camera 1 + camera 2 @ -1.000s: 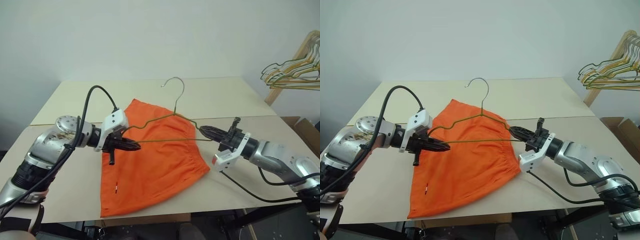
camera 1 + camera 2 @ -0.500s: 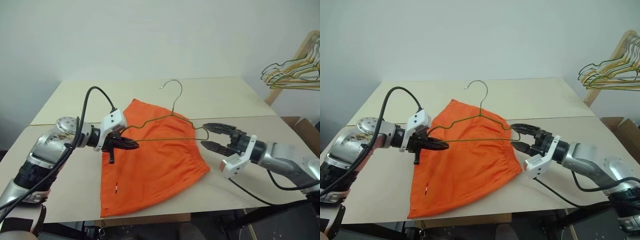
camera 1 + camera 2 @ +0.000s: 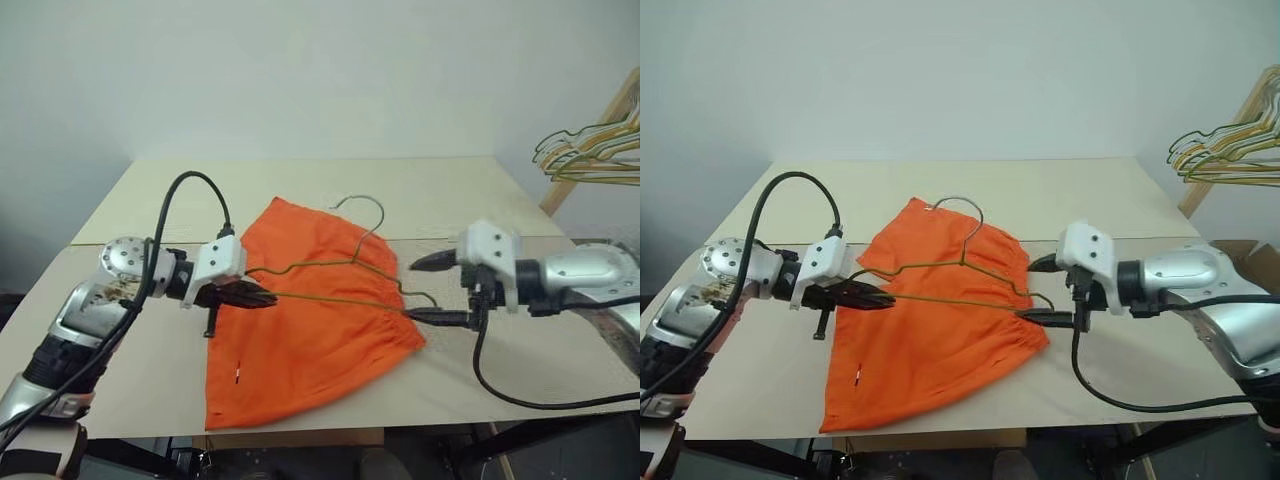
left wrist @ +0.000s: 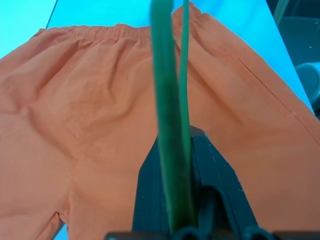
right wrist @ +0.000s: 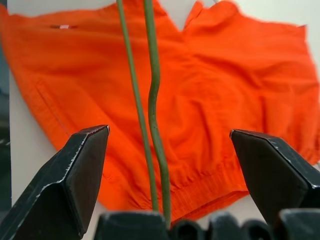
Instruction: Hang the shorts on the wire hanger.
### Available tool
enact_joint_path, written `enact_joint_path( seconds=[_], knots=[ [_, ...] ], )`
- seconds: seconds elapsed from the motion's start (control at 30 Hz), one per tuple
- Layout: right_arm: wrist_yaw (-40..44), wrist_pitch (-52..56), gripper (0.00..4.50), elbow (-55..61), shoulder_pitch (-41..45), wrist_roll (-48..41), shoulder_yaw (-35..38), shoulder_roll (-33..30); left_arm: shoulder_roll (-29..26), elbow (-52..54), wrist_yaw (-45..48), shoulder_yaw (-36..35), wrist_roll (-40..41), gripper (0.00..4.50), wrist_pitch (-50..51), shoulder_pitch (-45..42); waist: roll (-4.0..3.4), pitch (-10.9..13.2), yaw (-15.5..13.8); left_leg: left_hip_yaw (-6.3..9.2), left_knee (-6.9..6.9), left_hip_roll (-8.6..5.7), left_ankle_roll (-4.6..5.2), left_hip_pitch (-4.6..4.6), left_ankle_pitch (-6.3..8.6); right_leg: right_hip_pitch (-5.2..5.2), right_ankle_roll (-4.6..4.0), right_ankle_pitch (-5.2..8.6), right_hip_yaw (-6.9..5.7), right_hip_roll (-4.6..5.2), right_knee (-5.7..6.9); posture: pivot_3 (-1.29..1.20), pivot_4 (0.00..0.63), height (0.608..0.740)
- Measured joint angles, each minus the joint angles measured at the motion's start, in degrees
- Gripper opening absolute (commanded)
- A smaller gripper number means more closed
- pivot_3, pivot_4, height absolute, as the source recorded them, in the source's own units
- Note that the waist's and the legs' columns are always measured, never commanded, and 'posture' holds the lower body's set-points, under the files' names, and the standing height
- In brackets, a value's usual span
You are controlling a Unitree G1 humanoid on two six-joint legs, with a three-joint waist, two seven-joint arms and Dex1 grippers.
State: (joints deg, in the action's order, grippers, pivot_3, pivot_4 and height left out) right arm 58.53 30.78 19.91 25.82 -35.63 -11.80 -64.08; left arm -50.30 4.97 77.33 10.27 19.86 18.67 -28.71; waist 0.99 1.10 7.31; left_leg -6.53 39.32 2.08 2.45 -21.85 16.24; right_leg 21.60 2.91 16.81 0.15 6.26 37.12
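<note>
Over the table (image 3: pixel 440 190), your left tool (image 3: pixel 262 297) is pinched tight on one end of the wire hanger (image 3: pixel 330 298), holding it just above the shorts (image 3: pixel 300 345). Your right tool (image 3: pixel 440 290) stands spread wide at the hanger's other end, one finger (image 3: pixel 432 263) above the wire and one below, neither closed on it; in the right wrist view the wire runs up the gap between the two black fingers.

The shorts lie flat on the table between your two arms, waistband toward your right tool, legs trailing toward the table's near edge by your left arm. The hanger's long bottom bar runs from tool to tool across the upper part of the shorts, its hook (image 3: pixel 360 205) tipped away toward the far side of the table.

The relation to mind: the waistband end of the fabric lies directly beneath and just beside your open right tool, but that arm looks set to take the hanger's end, so your left can let go.
</note>
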Motion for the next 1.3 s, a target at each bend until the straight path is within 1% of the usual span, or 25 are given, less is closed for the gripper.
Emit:
enact_joint_path(
  seconds=[0.07,0.13,0.27,0.37,0.43,0.57,0.63,0.67,0.8,0.83,0.97,1.03,1.07,1.1,1.2,1.27,1.3],
  knots=[
    [1.19,1.18,3.93,0.25,0.92,2.97,-1.80,0.28,0.00,0.09,0.22,-0.22,0.04,0.00,0.00,0.10,-0.01,-0.01,-0.26,-0.01,0.21,0.00,-0.02,-0.37,-0.02,0.37,0.01,0.00,0.00,-0.03,0.13,-0.16,0.000,0.740],
    [2.04,1.90,3.23,0.27,1.35,5.86,-3.53,0.84,0.01,0.11,0.41,-0.26,0.05,0.00,0.02,0.33,-0.02,-0.02,-0.56,0.00,0.51,-0.02,-0.10,-0.61,-0.06,0.60,0.04,0.01,0.00,-0.04,0.41,-0.16,0.000,0.740],
    [3.70,2.05,1.91,0.27,1.61,8.85,-3.67,1.65,0.02,0.14,0.60,-0.33,0.30,0.00,0.02,0.40,-0.02,-0.02,-0.82,-0.02,0.56,-0.05,0.05,-0.62,0.02,0.59,0.07,0.03,0.03,-0.03,0.40,-0.16,0.000,0.740],
    [5.23,2.05,0.84,0.23,1.90,11.26,-3.67,1.79,0.12,0.32,0.91,-0.37,0.53,0.00,0.04,0.40,-0.02,-0.02,-0.84,-0.02,0.55,-0.05,0.05,-0.60,0.03,0.60,0.07,0.04,0.02,-0.04,0.42,-0.17,0.000,0.740],
    [6.23,2.05,0.05,0.22,2.00,12.65,-3.86,2.28,0.37,0.31,0.98,-0.51,0.57,0.00,0.04,0.40,-0.02,-0.02,-0.78,-0.03,0.55,-0.05,0.05,-0.60,0.02,0.60,0.08,0.04,0.02,-0.04,0.41,-0.17,0.000,0.740],
    [7.71,2.04,0.02,0.02,2.04,14.69,-4.42,3.14,0.65,0.15,1.44,-0.78,0.57,0.00,0.05,0.39,-0.02,-0.02,-0.64,-0.02,0.55,-0.07,0.05,-0.60,0.02,0.60,0.08,0.04,0.02,-0.04,0.42,-0.17,0.000,0.740],
    [8.66,1.88,0.00,-0.11,2.12,14.98,-4.38,3.40,0.77,-0.08,2.06,-0.80,0.58,0.53,0.04,0.38,-0.02,-0.02,-0.58,-0.02,0.55,-0.07,0.04,-0.60,0.02,0.59,0.08,0.04,0.02,-0.05,0.42,-0.17,0.000,0.740],
    [9.15,1.73,0.00,-0.09,2.10,15.05,-4.37,3.53,0.77,-0.19,2.71,-0.80,0.78,0.70,0.03,0.33,-0.02,-0.02,-0.53,-0.02,0.55,-0.08,0.04,-0.60,0.02,0.59,0.08,0.04,0.02,-0.05,0.42,-0.17,0.000,0.740],
    [11.44,0.37,0.00,0.49,0.15,14.67,-2.53,3.26,0.47,-0.63,6.11,-1.10,2.01,1.97,-0.19,0.13,-0.02,-0.02,-0.52,-0.01,0.55,-0.08,0.03,-0.60,0.02,0.59,0.08,0.04,0.00,-0.05,0.43,-0.16,0.000,0.740],
    [11.82,0.02,0.00,0.73,-0.70,14.56,-2.19,2.79,0.27,-1.04,6.53,-1.38,2.01,2.23,-0.57,0.13,-0.02,-0.02,-0.53,-0.01,0.55,-0.09,0.03,-0.60,0.02,0.58,0.08,0.04,0.00,-0.05,0.43,-0.16,0.000,0.740],
    [12.26,0.71,0.00,1.50,-9.57,12.77,3.09,0.35,-0.30,-4.98,5.77,-2.65,0.30,3.35,-3.58,0.26,-0.01,-0.03,-0.98,-0.01,0.57,-0.10,0.05,-0.59,0.02,0.54,0.09,0.04,-0.01,-0.05,0.41,-0.14,0.000,0.740],
    [10.78,4.02,0.00,0.98,-14.56,10.82,7.09,0.37,-0.02,-6.14,4.02,-3.53,0.13,3.95,-3.36,0.27,0.02,-0.04,-1.30,0.00,0.57,-0.10,0.05,-0.58,0.03,0.53,0.09,0.04,-0.01,-0.05,0.42,-0.14,0.000,0.740],
    [9.39,6.85,0.00,-0.13,-17.28,9.48,9.64,0.68,0.16,-6.09,3.03,-4.44,0.58,4.32,-2.47,0.28,0.05,-0.05,-1.59,0.00,0.58,-0.09,0.05,-0.58,0.03,0.52,0.09,0.04,0.00,-0.05,0.41,-0.13,0.000,0.740],
    [7.76,9.85,0.00,-1.60,-19.09,8.45,11.85,1.20,0.19,-5.87,2.32,-5.36,1.03,4.46,-1.10,0.29,0.06,-0.06,-1.71,-0.02,0.60,-0.09,0.06,-0.57,0.03,0.52,0.09,0.04,0.03,-0.04,0.44,-0.13,0.000,0.740],
    [2.62,19.53,0.00,-5.13,-21.81,4.99,17.92,3.91,0.92,-2.92,0.10,-7.97,3.18,4.46,1.43,1.72,0.05,-0.08,-1.84,-0.04,0.56,-0.07,0.05,-0.51,0.03,0.50,0.09,0.04,0.10,-0.04,0.45,-0.13,0.000,0.740],
    [-1.16,27.73,0.00,-8.65,-22.50,1.50,22.91,7.21,1.76,-0.21,-0.73,-8.24,4.69,4.46,2.79,3.40,0.07,-0.10,-1.93,-0.05,0.54,-0.08,0.04,-0.49,0.02,0.48,0.09,0.04,0.11,-0.05,0.46,-0.13,0.000,0.740],
    [-1.97,29.40,0.00,-9.51,-22.58,0.81,23.73,7.62,1.87,0.17,-0.76,-8.23,4.97,4.46,2.95,3.71,0.05,-0.11,-1.94,-0.06,0.54,-0.09,0.04,-0.49,0.02,0.49,0.09,0.04,0.13,-0.04,0.46,-0.13,0.000,0.740]
  ],
)
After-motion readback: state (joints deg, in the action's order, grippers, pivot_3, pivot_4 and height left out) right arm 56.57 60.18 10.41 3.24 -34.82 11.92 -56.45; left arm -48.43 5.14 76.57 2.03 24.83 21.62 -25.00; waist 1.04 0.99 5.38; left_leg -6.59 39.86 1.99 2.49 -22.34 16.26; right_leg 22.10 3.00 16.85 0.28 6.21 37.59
